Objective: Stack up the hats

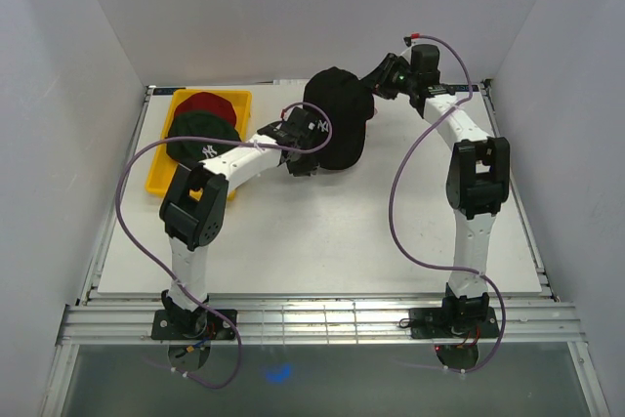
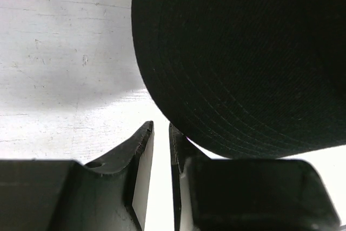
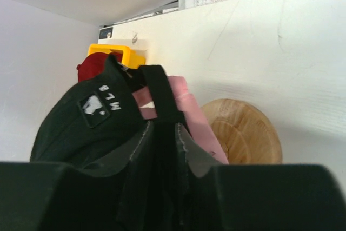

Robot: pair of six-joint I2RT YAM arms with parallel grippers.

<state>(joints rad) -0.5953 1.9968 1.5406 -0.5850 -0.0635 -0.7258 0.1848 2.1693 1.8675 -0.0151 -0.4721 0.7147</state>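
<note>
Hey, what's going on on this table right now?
The right gripper is clamped on the back strap of a black cap, holding it right by the wooden stand at the far side of the table. The left gripper sits at the cap's brim, jaws almost closed with nothing between them. A red cap and a dark green cap lie in the yellow tray.
</note>
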